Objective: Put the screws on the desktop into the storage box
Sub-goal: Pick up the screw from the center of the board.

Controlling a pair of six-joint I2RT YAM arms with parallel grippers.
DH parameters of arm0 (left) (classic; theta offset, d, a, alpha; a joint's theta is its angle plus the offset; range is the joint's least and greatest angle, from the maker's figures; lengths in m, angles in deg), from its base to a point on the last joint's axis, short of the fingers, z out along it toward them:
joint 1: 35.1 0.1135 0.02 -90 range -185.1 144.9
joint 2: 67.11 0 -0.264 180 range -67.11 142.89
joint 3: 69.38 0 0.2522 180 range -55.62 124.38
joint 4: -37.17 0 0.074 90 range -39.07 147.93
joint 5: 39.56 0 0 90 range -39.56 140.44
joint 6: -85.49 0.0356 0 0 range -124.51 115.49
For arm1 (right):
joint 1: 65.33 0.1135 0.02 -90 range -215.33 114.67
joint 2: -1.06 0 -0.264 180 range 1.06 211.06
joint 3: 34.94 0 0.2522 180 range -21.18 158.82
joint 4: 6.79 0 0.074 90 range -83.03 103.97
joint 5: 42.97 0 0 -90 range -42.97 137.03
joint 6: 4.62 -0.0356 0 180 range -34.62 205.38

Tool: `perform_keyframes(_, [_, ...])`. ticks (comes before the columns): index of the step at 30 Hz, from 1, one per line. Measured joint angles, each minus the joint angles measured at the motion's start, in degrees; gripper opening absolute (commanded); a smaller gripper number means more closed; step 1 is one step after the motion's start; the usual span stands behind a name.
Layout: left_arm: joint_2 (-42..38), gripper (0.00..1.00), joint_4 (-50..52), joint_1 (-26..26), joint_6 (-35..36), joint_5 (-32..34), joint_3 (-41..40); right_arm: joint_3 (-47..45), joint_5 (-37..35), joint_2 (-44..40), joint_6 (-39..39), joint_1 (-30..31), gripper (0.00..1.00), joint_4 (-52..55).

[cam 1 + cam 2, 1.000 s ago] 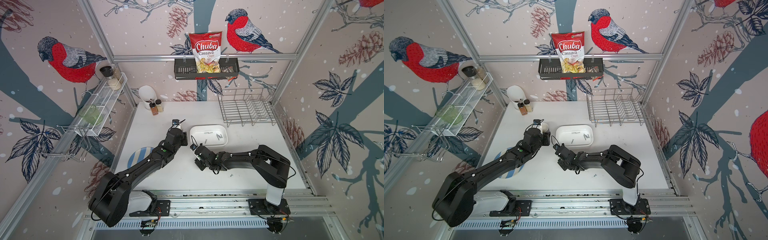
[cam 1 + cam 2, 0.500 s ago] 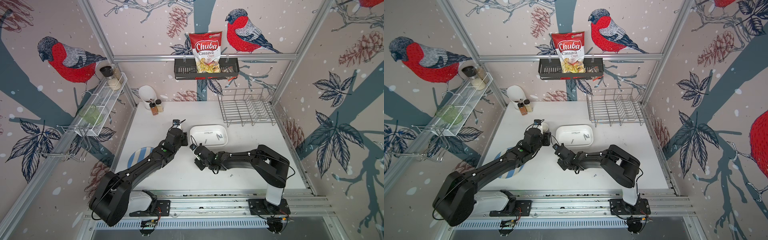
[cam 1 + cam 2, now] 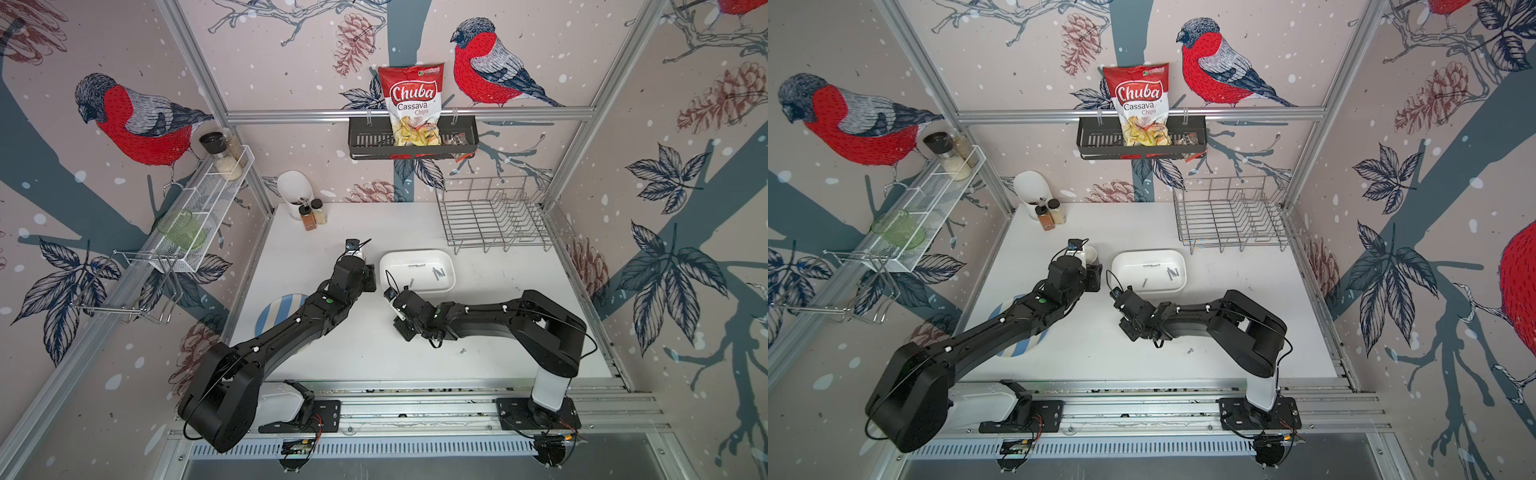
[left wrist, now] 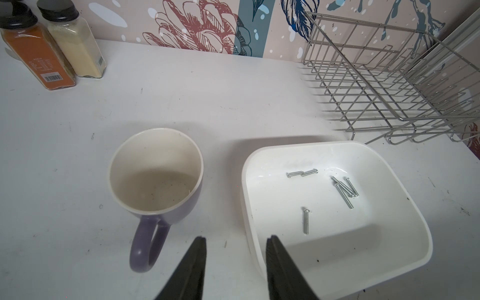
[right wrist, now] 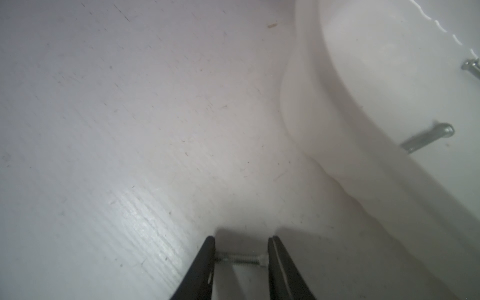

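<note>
Right gripper (image 5: pixel 241 255): we're pinching one screw (image 5: pixel 239 259) end to end, crosswise between the jaws.
Storage box (image 3: pixel 395 266): just up-right of it in a top view.
Left gripper (image 4: pixel 236 237): spread, empty.

I see a white desktop (image 3: pixel 374 232), scuffed. On it: storage box (image 3: pixel 417 257) mid-table, purple mug (image 4: pixel 155 168) just beside, spice jars (image 3: pixel 312 214), white utensil holder (image 3: pixel 293 189), wire dish rack (image 3: pixel 494 220), striped plate (image 3: pixel 276 309), one loose screw (image 3: pixel 462 351).

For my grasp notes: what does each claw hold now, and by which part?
Right claw: a small silver metal screw, clamped by its two ends. Left claw: open, holding nothing.
</note>
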Motion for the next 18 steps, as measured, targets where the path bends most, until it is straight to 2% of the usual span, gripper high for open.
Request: perform_keyframes(18, [0.1, 0.42, 0.0, 0.0, 0.0, 0.0, 0.0, -3.1, 2.2, -6.1, 0.0, -2.0, 0.24, 0.6])
